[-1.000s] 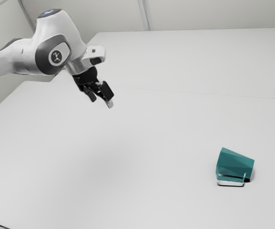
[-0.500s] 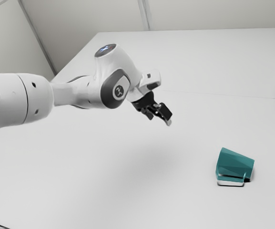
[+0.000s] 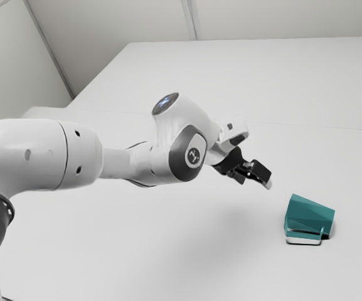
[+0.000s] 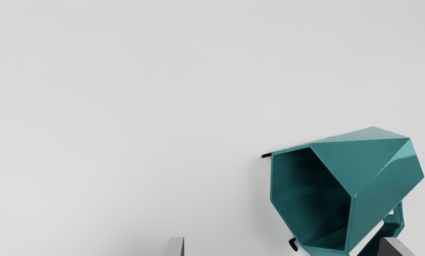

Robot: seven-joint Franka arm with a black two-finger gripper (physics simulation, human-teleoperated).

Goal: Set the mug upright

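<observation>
At the exterior view's left, I have a pale grey wall [image 3: 17,69] slanting down behind the arm [image 3: 36,153], and the white tabletop [image 3: 137,244] stretches rightward from there. My hand [image 3: 255,182] hangs above it mid-view, fingers wide apart, nothing held between them. Just beyond, toward the exterior view's right, the teal faceted mug [image 3: 309,216] lies on its side on the tabletop. In the wrist view I look into its mouth [image 4: 312,199], shadowed inside, with the handle [image 4: 395,217] near one fingertip.
</observation>
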